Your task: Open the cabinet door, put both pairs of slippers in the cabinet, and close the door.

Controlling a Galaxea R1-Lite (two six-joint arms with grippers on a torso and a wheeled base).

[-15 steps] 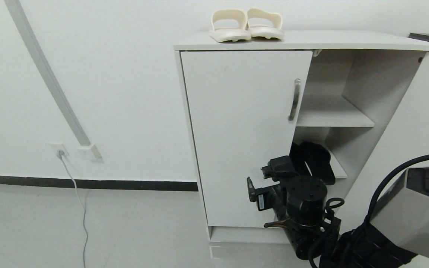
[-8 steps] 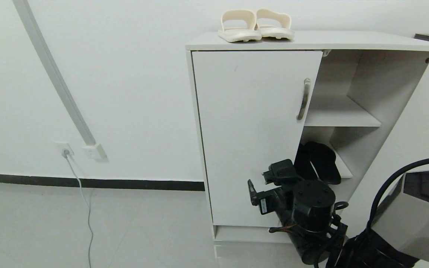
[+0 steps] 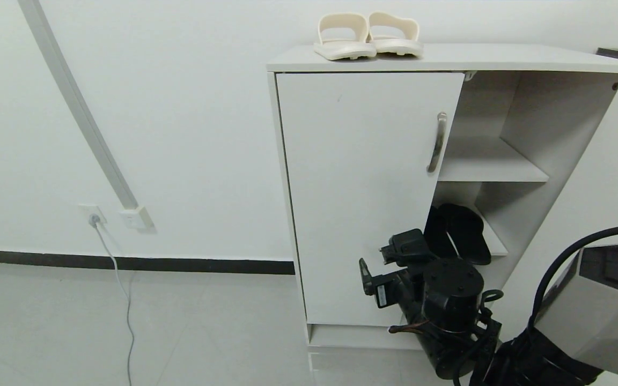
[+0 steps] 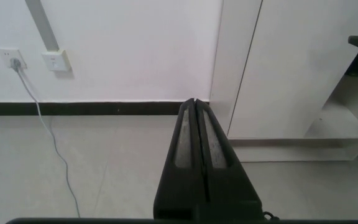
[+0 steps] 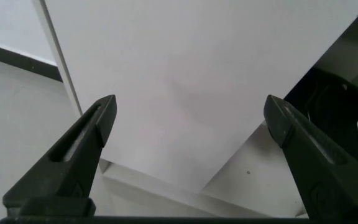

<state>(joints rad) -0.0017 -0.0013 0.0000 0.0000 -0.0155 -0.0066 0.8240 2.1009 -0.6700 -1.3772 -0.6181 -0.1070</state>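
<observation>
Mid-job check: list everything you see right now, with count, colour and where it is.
cabinet: 1, white, against the wall
left door: 1, white, shut
right door: 1, white, swung open
handle: 1, silver, on the left door's inner edge
cream slippers: 1 pair, cream, on top of the cabinet
black slippers: 1 pair, black, on the lower shelf in the open side
upper shelf: 1, white, above the black slippers
sockets: 2, white, low on the wall, left of the cabinet
cable: 1, grey, from one socket to the floor
conduit: 1, grey, slanting up the wall
right gripper: 1, black, open, low before the left door
left gripper: 1, black, shut, facing the cabinet's base
</observation>
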